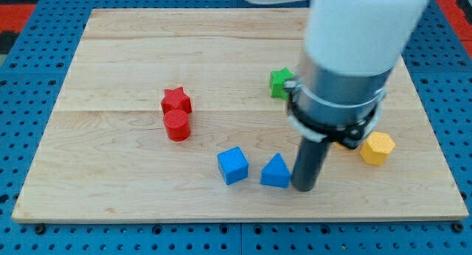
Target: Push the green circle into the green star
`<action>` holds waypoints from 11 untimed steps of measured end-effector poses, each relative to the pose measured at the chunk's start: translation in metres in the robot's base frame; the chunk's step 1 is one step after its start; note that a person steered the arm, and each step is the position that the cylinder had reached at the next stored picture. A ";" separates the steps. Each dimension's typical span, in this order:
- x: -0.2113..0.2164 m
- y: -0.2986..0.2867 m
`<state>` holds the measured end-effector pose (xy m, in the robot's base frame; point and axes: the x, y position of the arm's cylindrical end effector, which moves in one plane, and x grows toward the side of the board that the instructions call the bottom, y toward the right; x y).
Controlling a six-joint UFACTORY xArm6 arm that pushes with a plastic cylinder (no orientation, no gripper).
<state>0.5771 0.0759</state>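
The green star [279,82] lies right of the board's middle, its right side hidden behind my arm. No green circle shows; the arm covers much of the board's right part. My tip [304,187] rests on the board near the view's bottom, touching or almost touching the right side of a blue triangle [276,172], well below the green star.
A blue cube [233,165] lies left of the blue triangle. A red star [176,101] and a red cylinder [177,126] touch at the left of centre. A yellow hexagon [377,147] lies at the right, with a sliver of another yellow block [344,145] behind the arm.
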 end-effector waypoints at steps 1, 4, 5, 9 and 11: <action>0.000 -0.003; -0.067 -0.014; -0.101 0.006; -0.132 0.101; -0.164 0.057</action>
